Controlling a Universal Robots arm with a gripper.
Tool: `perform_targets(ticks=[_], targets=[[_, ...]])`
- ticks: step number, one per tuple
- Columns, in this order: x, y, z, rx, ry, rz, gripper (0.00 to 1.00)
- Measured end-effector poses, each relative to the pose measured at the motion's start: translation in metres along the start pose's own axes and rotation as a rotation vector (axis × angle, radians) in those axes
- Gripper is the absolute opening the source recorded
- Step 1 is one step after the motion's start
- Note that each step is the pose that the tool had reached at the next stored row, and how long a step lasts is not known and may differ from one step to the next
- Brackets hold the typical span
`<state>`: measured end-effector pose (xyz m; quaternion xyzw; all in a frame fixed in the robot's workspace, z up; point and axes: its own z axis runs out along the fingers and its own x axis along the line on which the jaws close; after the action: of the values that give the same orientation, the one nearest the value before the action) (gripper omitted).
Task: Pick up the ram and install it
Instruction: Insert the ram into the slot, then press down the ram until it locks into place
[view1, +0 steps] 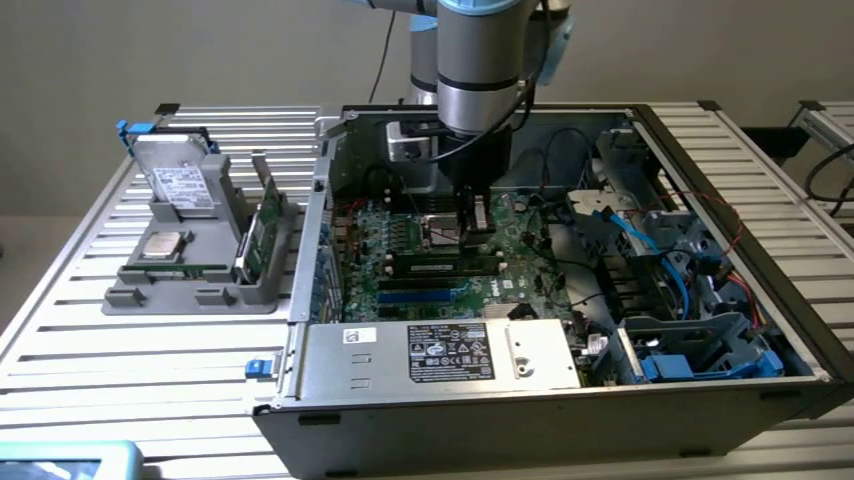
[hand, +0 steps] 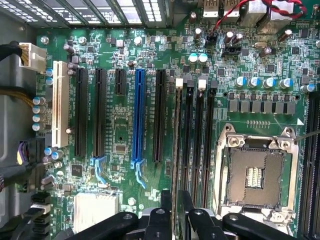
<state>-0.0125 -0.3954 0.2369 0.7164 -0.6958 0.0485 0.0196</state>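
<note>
Reaching down into the open computer case (view1: 534, 435), the hand (view1: 470, 238) sits right over the ram (view1: 447, 267), which stands on edge along its motherboard (hand: 120, 125) slot, lined up for seating. Whether the hand grips it, I cannot tell.

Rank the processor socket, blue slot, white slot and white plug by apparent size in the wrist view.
1. Processor socket, clearly largest.
2. Blue slot and white slot: blue longer, white wider, too alike to rank.
3. White plug, smallest.
</note>
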Motion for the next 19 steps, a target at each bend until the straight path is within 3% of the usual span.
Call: perform_targets(ticks=[4, 7, 8, 19], targets=[[0.001, -0.0088, -0.004, -0.0225, -0.0005, -0.002, 0.22], [0.001, -0.0145, -0.0053, -0.0488, -0.0018, -0.005, 0.22], [0.001, -0.0147, -0.0054, -0.0514, -0.0018, -0.005, 0.22], [0.001, -0.0147, -0.0055, -0.0515, -0.0033, -0.005, 0.19]])
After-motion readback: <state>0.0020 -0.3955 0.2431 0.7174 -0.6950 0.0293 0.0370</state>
